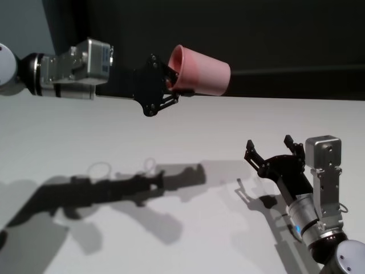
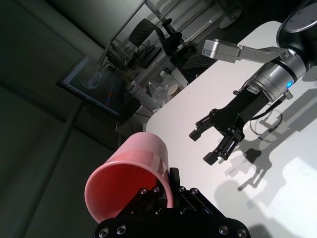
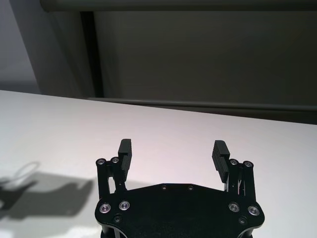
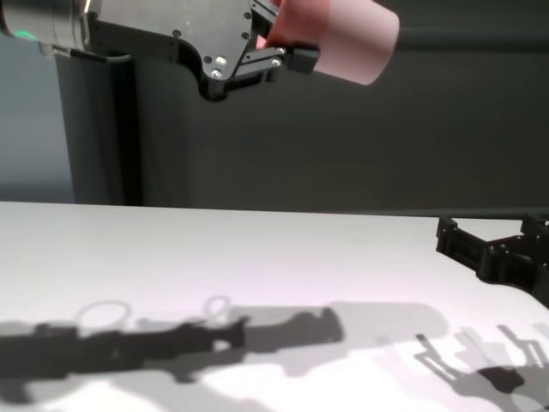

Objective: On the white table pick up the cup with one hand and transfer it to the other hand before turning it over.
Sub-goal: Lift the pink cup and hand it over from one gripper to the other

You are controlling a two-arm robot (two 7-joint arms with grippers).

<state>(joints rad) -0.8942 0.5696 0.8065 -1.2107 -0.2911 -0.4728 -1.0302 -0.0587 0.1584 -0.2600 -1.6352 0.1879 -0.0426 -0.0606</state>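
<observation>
Shadows of both arms are cast on the white desk [image 1: 114,131], backed by a dark wall. The cup [image 1: 199,70] is held sideways by its rim, high above, in the left claw [image 1: 171,80]. The right claw [image 1: 272,149] is spread wide, low over the desk.

Left gripper [image 4: 287,39] holding the cup [image 4: 343,30] high above the white table [image 4: 257,257].
The cup lies sideways, base pointing away from that gripper; the right gripper [image 4: 493,240] sits low, jaws apart, well below the cup.
</observation>
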